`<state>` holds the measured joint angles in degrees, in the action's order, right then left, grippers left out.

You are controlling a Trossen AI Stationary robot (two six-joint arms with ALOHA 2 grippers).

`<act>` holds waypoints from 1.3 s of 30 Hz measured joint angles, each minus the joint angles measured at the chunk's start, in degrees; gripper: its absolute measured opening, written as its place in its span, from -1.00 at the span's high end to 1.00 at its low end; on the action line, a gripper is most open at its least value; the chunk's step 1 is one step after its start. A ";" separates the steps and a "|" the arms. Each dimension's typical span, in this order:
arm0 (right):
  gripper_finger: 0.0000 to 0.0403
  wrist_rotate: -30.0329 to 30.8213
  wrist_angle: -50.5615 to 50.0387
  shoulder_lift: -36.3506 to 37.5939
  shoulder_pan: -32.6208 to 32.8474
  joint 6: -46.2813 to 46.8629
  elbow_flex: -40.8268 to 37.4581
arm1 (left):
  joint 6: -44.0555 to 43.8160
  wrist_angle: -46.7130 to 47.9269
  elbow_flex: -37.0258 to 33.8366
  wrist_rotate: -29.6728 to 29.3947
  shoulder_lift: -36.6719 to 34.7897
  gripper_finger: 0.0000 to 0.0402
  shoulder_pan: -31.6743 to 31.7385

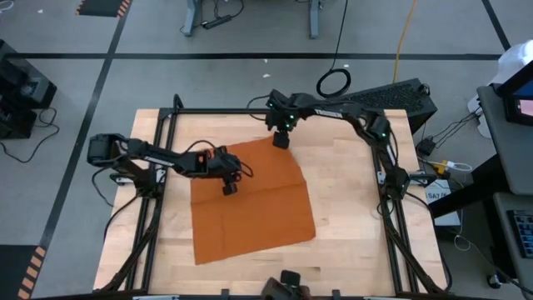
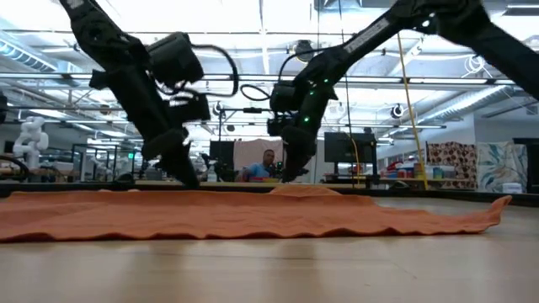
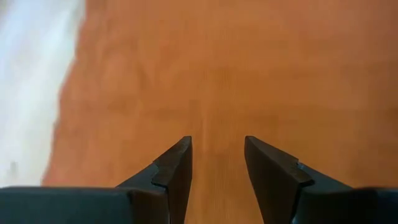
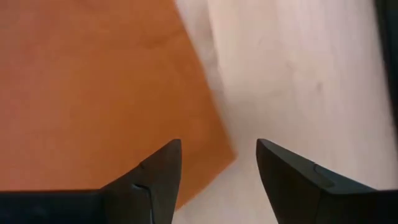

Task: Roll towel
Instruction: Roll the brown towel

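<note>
While the towel (image 1: pixel 250 200) lies flat on the bench (image 1: pixel 350 208), not yet rolled, the left gripper (image 1: pixel 229 187) hangs over it, released and empty. The right gripper (image 1: pixel 281 138) gapes at the far corner, maybe touching. Next, pinch that edge.
</note>
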<state>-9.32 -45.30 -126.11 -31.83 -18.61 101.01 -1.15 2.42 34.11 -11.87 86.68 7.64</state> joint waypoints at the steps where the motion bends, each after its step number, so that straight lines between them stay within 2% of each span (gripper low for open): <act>1: 0.01 -0.12 -0.68 -0.81 -0.14 -1.45 1.22 | -0.04 -0.32 0.01 0.51 1.03 0.23 0.00; 10: 0.02 -6.55 -6.76 -4.70 -0.47 -14.60 5.12 | 0.80 -2.37 0.39 0.77 6.73 0.23 0.11; 16: 0.09 -7.58 -13.45 -4.72 -0.46 -17.20 5.13 | 2.21 -2.35 0.35 0.59 6.82 0.23 0.17; 20: 0.31 -7.56 -19.39 -4.72 -0.76 -17.12 5.11 | 3.24 -2.13 0.33 -0.15 6.87 0.23 0.18; 24: 0.61 -7.33 -23.31 -4.72 -0.79 -16.80 5.11 | 3.44 -2.12 0.27 -0.29 6.90 0.23 0.17; 29: 0.96 -4.08 -26.46 -4.63 -0.69 -11.93 5.11 | 3.41 -2.28 0.22 -0.35 6.95 0.23 0.20; 33: 0.91 1.07 -27.86 -4.61 -0.31 -6.75 5.11 | 3.46 -2.82 0.15 -0.64 7.01 0.23 0.24; 39: 0.86 1.07 -30.16 -4.61 -0.31 -3.39 5.11 | 4.46 -3.52 0.09 -0.79 7.07 0.23 0.24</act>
<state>-8.25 -75.46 -130.72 -32.14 -22.00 106.13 3.31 -1.10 34.20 -12.67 93.76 7.88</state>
